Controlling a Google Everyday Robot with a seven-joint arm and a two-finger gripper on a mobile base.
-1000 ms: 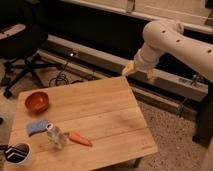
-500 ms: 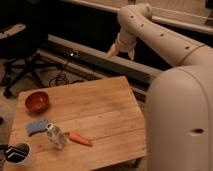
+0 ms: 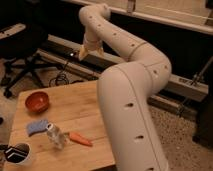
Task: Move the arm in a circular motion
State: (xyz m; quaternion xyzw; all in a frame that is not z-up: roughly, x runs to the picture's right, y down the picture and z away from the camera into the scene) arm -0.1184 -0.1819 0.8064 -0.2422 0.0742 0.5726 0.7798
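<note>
Judged mid-circle. My arm (image 3: 131,95) arches above wooden table (image 3: 75,110); gripper (image 3: 89,50) high beyond table's far edge, open. Next: carry arc round, clear of table.

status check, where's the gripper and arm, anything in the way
Gripper aloft beyond the wooden table's far edge. Arm arcs up past the table's right side. Red bowl, carrot, bottle sit low, apart from it.

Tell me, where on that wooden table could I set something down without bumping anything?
Bare wood lies between the red bowl and the arm, toward the table's far edge. The near left is crowded: blue cloth, clear bottle, carrot, mug. The gripper hangs beyond the far edge, off the table.
</note>
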